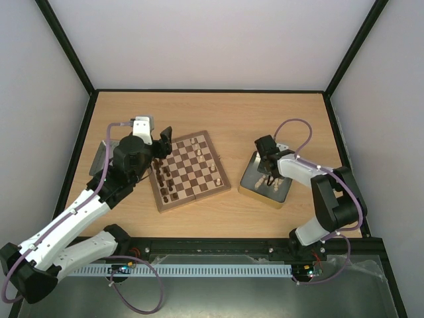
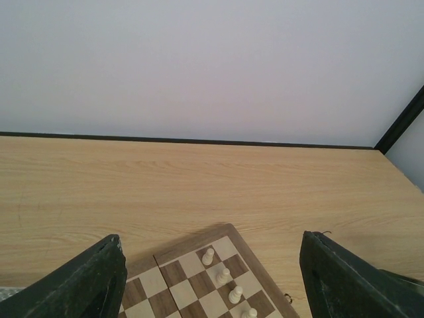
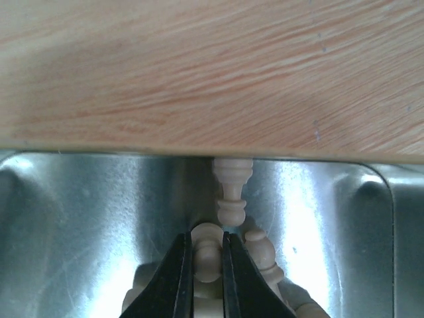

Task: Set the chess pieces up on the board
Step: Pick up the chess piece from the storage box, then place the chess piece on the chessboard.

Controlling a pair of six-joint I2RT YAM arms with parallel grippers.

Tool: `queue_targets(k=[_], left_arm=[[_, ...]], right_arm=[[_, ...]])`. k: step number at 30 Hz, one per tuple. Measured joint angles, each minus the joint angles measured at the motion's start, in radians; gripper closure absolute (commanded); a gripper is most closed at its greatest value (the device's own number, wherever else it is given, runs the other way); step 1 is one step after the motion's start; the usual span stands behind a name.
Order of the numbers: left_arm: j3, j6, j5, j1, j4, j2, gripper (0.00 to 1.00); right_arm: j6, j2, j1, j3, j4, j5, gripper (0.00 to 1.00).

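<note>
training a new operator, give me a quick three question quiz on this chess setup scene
1. True or false: the right tool is shut on a pale piece inside the metal tin.
2. The left tool is: A) open, by the board; B) shut on a dark pawn; C) out of view.
3. Fill in: the pieces along the board's left-arm side are ____ in colour.
Key: 1 true; 2 A; 3 dark.

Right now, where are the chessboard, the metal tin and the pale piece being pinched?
chessboard [image 1: 194, 196]: overhead view, on its near brown border.
metal tin [image 3: 79, 218]: right wrist view, on its bare shiny floor.
pale piece [image 3: 207, 255]: right wrist view, on its rounded middle.
</note>
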Motion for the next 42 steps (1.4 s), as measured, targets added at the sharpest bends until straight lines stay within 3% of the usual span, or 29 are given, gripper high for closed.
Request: queue_targets(k=[7,14,20,30,36,42], left_arm=[[0.000,0.000,0.000,0.000,0.000,0.004,0.27],[0.000,0.000,0.000,0.000,0.000,0.009,0.27],[0.000,-0.001,-0.002,0.001,0.000,0.009,0.27],[0.000,-0.050,-0.101,0.018,0.000,-0.001,0.26],[0.000,-0.074,-0.151,0.033,-0.001,-0.016,0.26],[-0.005,-0.083,-0.163,0.044,-0.001,-0.028,0.26]], right_arm=[[0.001,-0.054,0.000,0.046,-0.003,0.019,0.97],[-0.010,-0.157,0.016,0.094,-0.002,-0.074,0.96],[0.002,-0.156,0.173,0.178,0.000,-0.132,0.96],[0.010,0.095,0.469,0.422,0.014,-0.125,0.96],[0.009,0.255,0.549,0.524,-0.009,-0.102,0.96],[0.010,0.328,0.551,0.549,-0.043,-0.084,0.96]])
